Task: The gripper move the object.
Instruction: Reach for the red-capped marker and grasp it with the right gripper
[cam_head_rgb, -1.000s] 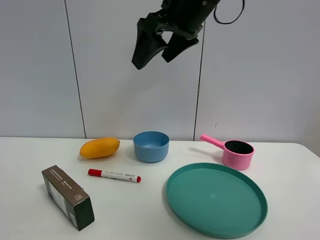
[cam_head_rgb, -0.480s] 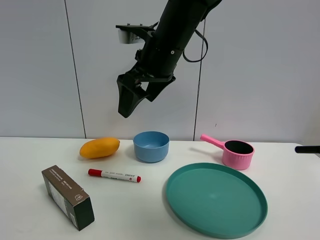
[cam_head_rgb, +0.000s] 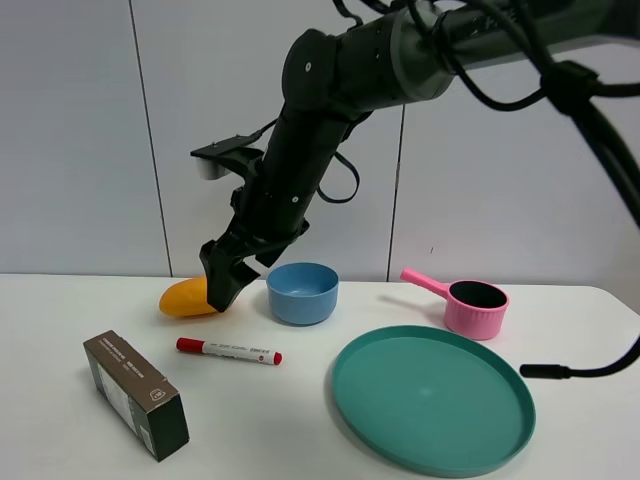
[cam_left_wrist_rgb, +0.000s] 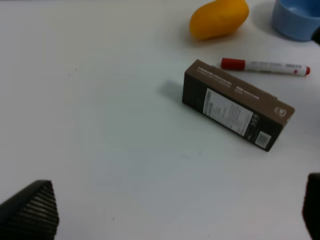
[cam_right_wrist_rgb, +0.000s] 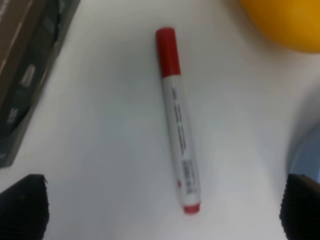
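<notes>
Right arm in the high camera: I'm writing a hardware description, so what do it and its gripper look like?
The arm is thick, rounded, dark grey, with black cables looping along it. The gripper is a black, tapered two-fingered claw; a small pale block sits beside its wrist.

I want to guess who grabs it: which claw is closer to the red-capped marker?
Right. The right gripper hangs just above the marker, jaws open; the left gripper sits farther off, beyond the brown box.

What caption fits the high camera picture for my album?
Right gripper, jaws open, hangs over the red-capped marker beside the mango.
</notes>
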